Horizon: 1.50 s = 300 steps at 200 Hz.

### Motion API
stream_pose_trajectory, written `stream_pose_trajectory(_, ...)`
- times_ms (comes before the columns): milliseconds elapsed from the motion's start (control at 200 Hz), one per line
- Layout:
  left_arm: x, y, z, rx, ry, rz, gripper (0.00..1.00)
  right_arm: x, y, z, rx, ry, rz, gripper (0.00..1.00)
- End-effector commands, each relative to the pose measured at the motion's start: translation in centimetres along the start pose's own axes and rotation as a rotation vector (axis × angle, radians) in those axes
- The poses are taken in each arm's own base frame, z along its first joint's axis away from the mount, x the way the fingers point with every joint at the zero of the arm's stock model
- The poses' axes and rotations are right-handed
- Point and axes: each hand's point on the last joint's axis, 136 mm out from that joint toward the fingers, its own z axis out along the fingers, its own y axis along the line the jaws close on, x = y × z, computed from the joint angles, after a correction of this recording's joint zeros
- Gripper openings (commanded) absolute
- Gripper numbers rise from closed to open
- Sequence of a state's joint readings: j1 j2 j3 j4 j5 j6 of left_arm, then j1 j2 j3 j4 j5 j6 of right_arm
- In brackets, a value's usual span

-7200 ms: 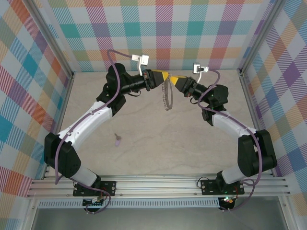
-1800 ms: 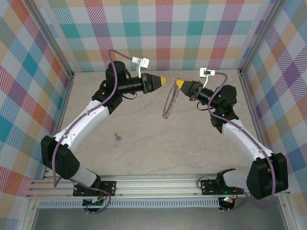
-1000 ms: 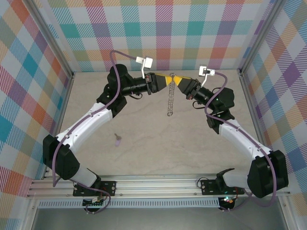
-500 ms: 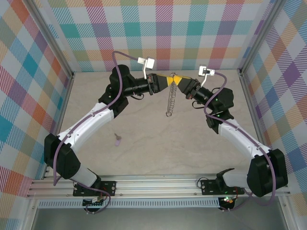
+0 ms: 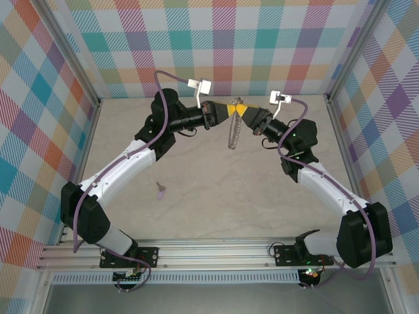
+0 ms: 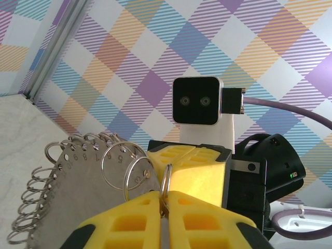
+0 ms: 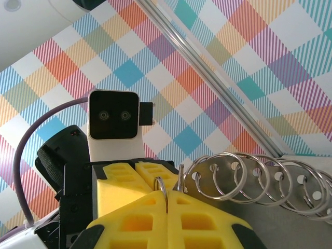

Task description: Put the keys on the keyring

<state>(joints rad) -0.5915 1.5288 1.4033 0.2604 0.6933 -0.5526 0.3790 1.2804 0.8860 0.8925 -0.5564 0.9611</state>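
Seen from above, the keyring (image 5: 232, 134) is held up near the middle of the desk's (image 5: 196, 163) far edge by the right hand (image 5: 241, 110), clenched on it, with the left hand still closing around it. The purple key (image 5: 160, 190) is seen lying toward the desk's near left corner.

In the left wrist view, the left hand's fingers are still closing on the keyring, a small gap left.

In the right wrist view, the keyring (image 7: 249, 179) is pinched tight by the right hand (image 7: 168, 199).

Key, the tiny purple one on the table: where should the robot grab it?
The key lies flat and alone on the table, so come from straight above and pinch its purple head, which is probably its widest part.
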Motion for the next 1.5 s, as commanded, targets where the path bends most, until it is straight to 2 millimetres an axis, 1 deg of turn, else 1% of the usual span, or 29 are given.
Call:
stream_pose_trajectory(0,0.2,-0.2,0.3,0.006,0.001,0.032,0.05,-0.2,1.0,0.1,-0.03,-0.002,-0.02,0.0)
stream_pose_trajectory(105,0.4,0.0,0.2,-0.002,0.001,0.028,0.03,-0.2,0.8,0.1,-0.023,-0.003,-0.012,0.0)
stream_pose_trajectory(220,0.5,0.3,0.1,-0.013,-0.002,0.032,0.03,-0.2,0.5,0.3,-0.019,-0.001,0.0,0.0)
stream_pose_trajectory(400,1.4,1.4,0.2,-0.04,0.013,0.023,0.03,0.0,0.0,0.4,-0.007,0.009,0.017,0.0)
stream_pose_trajectory(490,1.3,1.4,0.3,-0.041,0.017,0.027,0.03,0.0,-0.1,0.4,0.0,0.005,0.019,0.0)
stream_pose_trajectory(560,0.8,1.5,0.1,-0.046,0.013,0.031,0.11,-0.1,-0.1,0.4,0.008,0.006,0.014,0.0)
stream_pose_trajectory(585,0.5,1.5,0.0,-0.049,0.008,0.031,0.16,-0.2,-0.1,0.4,0.014,0.002,0.014,0.0)
stream_pose_trajectory(645,-0.2,1.4,-0.5,-0.05,-0.006,0.036,0.23,-0.3,0.0,0.3,0.019,0.0,0.01,0.0)
stream_pose_trajectory(705,-1.0,1.2,-1.1,-0.052,-0.021,0.042,0.32,-0.4,0.0,0.2,0.025,0.0,0.007,0.0)
stream_pose_trajectory(810,-2.0,0.5,-1.9,-0.041,-0.036,0.052,0.41,-0.3,0.0,0.1,0.029,0.001,0.002,0.0)
stream_pose_trajectory(890,-2.4,-0.1,-2.5,-0.028,-0.043,0.062,0.44,-0.1,0.1,0.0,0.027,0.003,0.004,0.0)
stream_pose_trajectory(1040,-2.3,-0.7,-3.2,-0.013,-0.036,0.072,0.45,-0.2,0.5,-0.1,0.013,0.006,0.003,0.0)
stream_pose_trajectory(1230,-2.0,-1.9,-3.3,0.054,-0.013,0.081,0.39,-0.2,0.9,0.0,-0.006,0.01,0.008,0.0)
stream_pose_trajectory(1495,-1.3,-1.5,-2.7,0.084,0.009,0.051,0.37,-0.2,1.7,0.2,-0.059,0.021,0.017,0.0)
